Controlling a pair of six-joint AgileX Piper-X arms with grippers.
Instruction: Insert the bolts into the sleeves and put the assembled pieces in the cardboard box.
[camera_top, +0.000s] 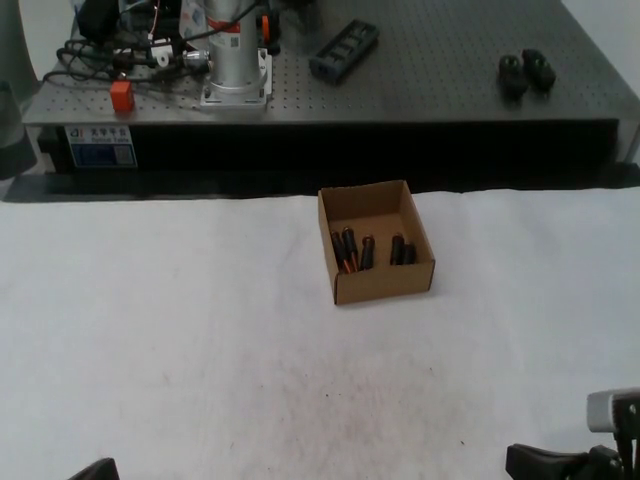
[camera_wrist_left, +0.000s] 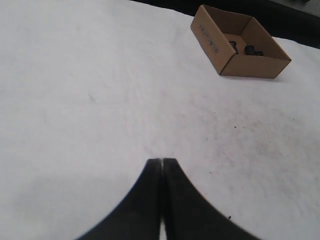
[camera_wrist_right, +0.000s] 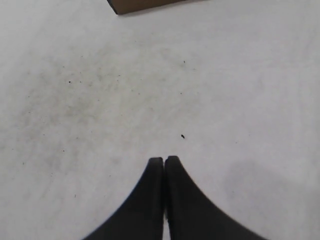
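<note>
L gripper (camera_wrist_left: 162, 161) hangs low over the white cloth (camera_wrist_left: 75, 100), arm pulled back at the near edge, fingers pressed tip to tip w/ nothing between them. R gripper (camera_wrist_right: 164, 160) has the same pose: tips clenched together, empty, just above the cloth. Well ahead of both sets of fingers sits the cardboard box (camera_top: 380, 285), fwd-right of the L tips and fwd-left of the R tips, w/ several dark bolt-and-sleeve pieces (camera_top: 352, 250) lying on its floor.
</note>
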